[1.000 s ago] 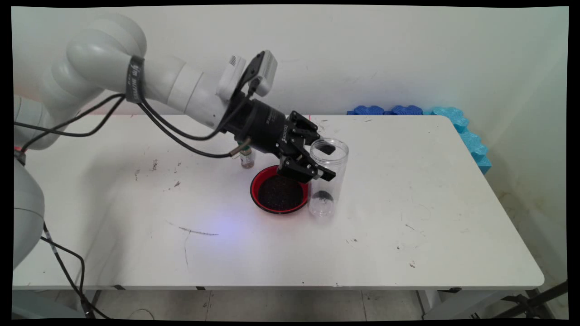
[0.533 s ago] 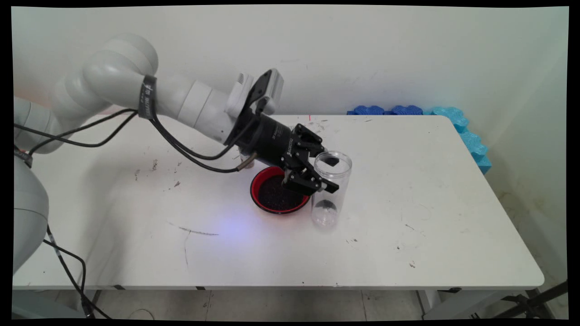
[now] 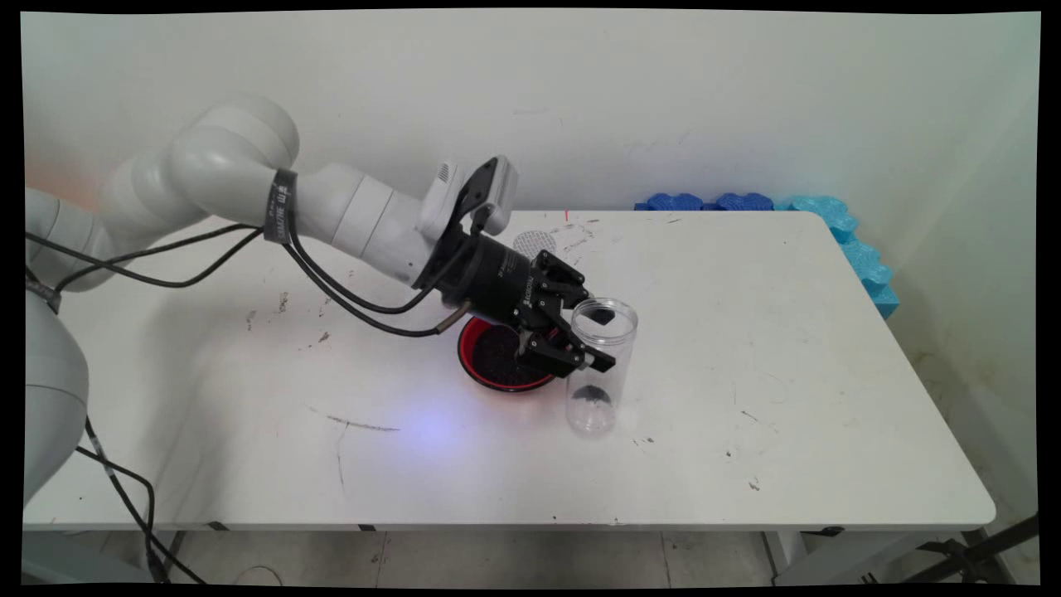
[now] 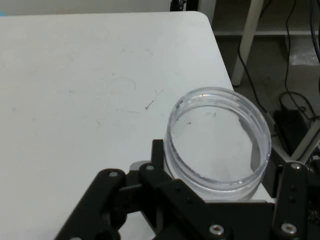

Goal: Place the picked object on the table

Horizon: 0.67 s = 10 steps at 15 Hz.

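Clear jar (image 3: 598, 365) upright on white table (image 3: 746, 373), just right of red bowl (image 3: 489, 365) with dark fill; small dark bit at jar bottom. Table scuffed, pale wall behind, blue foam pieces (image 3: 829, 224) at far right corner. Arm slants down from upper left, cables hanging; pincer (image 3: 593, 344) clamped on jar's upper wall. Hand view: jar's open rim (image 4: 220, 145) between black fingers (image 4: 160, 160), table corner and floor cables beyond.
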Tool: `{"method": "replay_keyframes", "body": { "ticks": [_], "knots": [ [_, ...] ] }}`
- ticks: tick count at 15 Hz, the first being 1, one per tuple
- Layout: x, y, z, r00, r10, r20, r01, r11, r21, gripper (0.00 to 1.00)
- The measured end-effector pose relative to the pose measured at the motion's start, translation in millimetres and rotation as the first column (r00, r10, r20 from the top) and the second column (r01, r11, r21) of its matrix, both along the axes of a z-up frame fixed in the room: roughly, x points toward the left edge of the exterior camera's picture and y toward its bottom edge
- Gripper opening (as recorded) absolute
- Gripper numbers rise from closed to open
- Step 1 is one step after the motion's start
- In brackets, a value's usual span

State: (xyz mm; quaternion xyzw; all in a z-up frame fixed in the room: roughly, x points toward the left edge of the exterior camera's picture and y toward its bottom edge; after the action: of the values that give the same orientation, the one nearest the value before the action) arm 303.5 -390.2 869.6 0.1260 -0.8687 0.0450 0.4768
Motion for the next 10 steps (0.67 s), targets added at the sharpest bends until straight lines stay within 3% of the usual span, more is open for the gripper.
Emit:
{"method": "replay_keyframes", "body": {
  "ticks": [10],
  "knots": [
    [5, 2, -24, 1.0, 0.026, -0.013, -0.025, 0.998, 0.05, 0.0]
  ]
}}
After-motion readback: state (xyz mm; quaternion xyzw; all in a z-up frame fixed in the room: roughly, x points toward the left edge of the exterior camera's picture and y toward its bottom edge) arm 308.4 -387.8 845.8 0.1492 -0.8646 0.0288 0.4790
